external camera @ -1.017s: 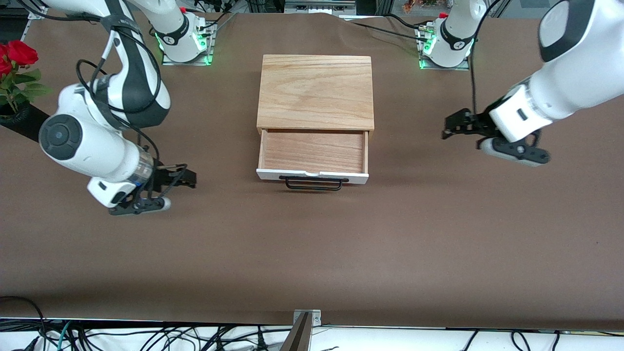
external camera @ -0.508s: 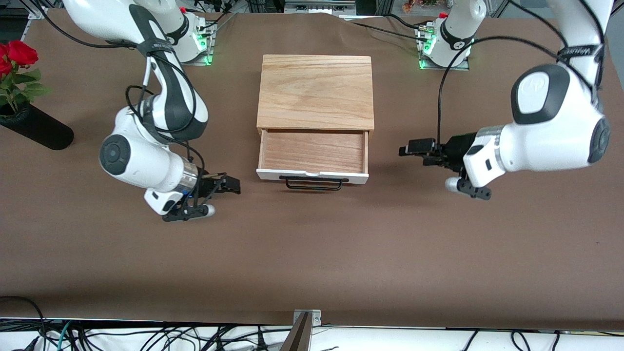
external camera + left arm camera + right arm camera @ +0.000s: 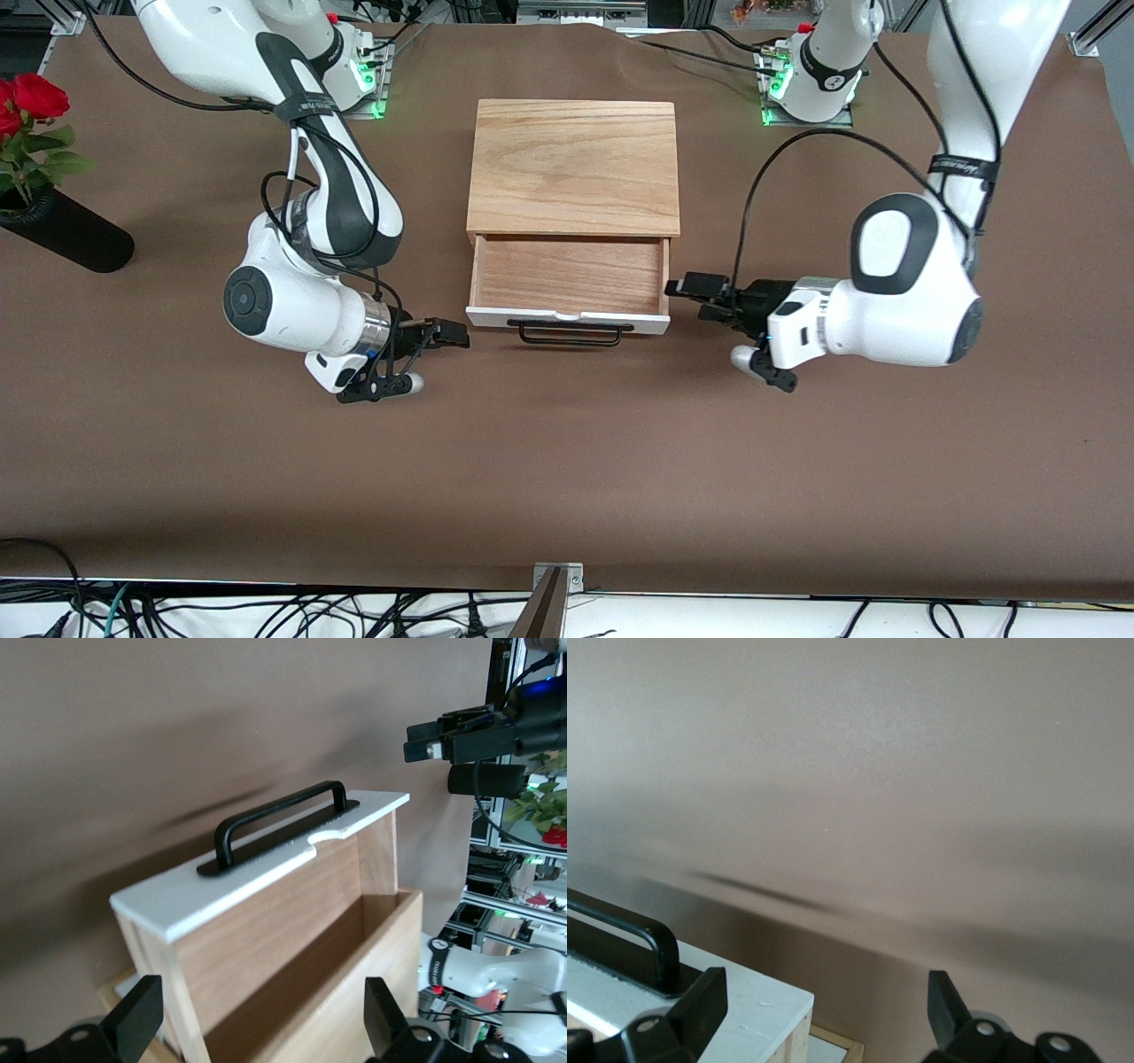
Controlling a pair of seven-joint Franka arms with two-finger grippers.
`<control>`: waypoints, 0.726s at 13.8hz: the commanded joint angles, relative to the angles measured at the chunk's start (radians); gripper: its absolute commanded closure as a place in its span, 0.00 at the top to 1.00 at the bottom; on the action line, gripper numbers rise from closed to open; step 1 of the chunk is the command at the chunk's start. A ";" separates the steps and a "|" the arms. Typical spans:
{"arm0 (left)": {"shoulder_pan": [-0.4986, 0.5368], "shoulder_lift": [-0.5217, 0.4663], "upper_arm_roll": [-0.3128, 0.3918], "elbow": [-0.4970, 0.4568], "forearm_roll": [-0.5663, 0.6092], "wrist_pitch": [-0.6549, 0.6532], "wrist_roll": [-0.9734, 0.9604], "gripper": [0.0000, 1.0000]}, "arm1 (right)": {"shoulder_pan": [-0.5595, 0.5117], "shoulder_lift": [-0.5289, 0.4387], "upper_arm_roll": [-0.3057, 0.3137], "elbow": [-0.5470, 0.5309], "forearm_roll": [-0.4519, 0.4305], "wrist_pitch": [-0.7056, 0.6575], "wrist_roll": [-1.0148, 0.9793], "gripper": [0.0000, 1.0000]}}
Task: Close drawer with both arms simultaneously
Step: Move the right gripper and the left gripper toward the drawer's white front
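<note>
Tools [image 3: 450,334] [image 3: 687,287] flanking open drawer [image 3: 568,285]; roses [image 3: 31,115] apart.

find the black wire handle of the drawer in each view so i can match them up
Front view: black wire handle on the edge of the drawer nearest the camera.
Left wrist view: handle arched over the white front panel.
Right wrist view: one end of the handle.
Shared landmark: the white front panel.
</note>
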 commanded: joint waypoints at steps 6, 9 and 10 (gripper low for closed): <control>-0.088 0.076 0.001 0.017 -0.026 0.343 0.191 1.00 | 0.006 0.037 0.051 0.025 0.081 -0.006 -0.027 1.00; -0.093 0.113 -0.002 0.005 -0.105 0.358 0.174 1.00 | 0.014 0.045 0.059 0.025 0.081 -0.011 -0.027 1.00; -0.086 0.110 0.000 0.005 -0.125 0.342 0.171 1.00 | 0.014 0.048 0.064 0.023 0.081 -0.009 -0.027 1.00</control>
